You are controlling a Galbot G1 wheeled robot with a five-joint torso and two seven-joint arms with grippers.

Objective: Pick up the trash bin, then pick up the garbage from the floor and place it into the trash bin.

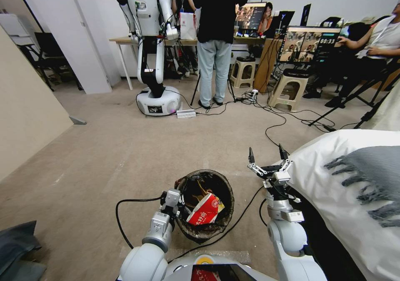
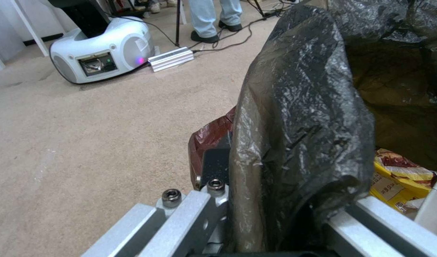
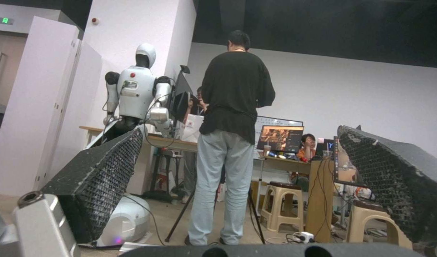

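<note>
The bin (image 1: pixel 206 206) is hanging just in front of our base, above the carpet (image 1: pixel 104 160), and our left gripper (image 1: pixel 177 204) is pinching its near-left rim through the black liner (image 2: pixel 299 117). In the left wrist view we are seeing the liner clamped between the metal fingers (image 2: pixel 190 217), so that hand is closed on the bin and is carrying it. We cannot tell for sure whether the bin is clear of the floor, though it is looking lifted.

Inside the bin we are already holding garbage: a crushed red-and-white cup (image 1: pixel 205 209) is lying against the near wall, and a yellow wrapper (image 2: pixel 399 182) is showing at the bottom in the wrist view.

Our right gripper (image 1: pixel 268 158) is hovering to the right of the bin, beside the white bedding (image 1: pixel 354 197), with its jaws spread wide and nothing between the pads (image 3: pixel 104 175).

We are judging the task to be well along: the bin is picked up and at least two pieces are in it. On the stretch of carpet in front of us we are finding no more litter, so what is left, if anything, must be lying outside these views. A dark cloth (image 1: pixel 16 247) is lying at the far left, and we are not counting it as garbage
</note>
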